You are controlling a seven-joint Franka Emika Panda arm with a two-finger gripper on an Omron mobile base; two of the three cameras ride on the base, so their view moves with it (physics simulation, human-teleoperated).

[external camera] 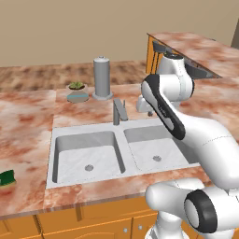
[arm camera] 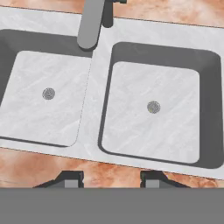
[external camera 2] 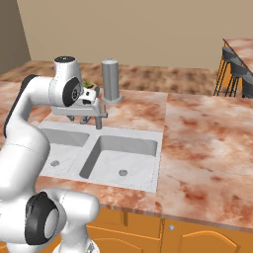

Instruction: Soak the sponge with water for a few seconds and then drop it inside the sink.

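Observation:
The green sponge (external camera: 7, 178) lies flat on the counter, well to the left of the sink (external camera: 84, 133) and near the front edge. My gripper (external camera 2: 79, 117) hangs over the front of the sink, well short of the grey faucet (external camera 2: 99, 118), far from the sponge. In the hand view the gripper (arm camera: 112, 179) looks straight down on both basins of the sink (arm camera: 94, 109). Its two fingertips (arm camera: 72, 179) stand apart with nothing between them. The faucet spout (arm camera: 89, 26) reaches over the divider. The water is out of view.
A tall grey cylinder (external camera: 101, 77) and a small potted plant (external camera: 77, 91) stand behind the sink. Bar stools (external camera 2: 232, 74) line a raised counter at the right. Marbled counter (external camera 2: 207, 133) spreads right of the sink.

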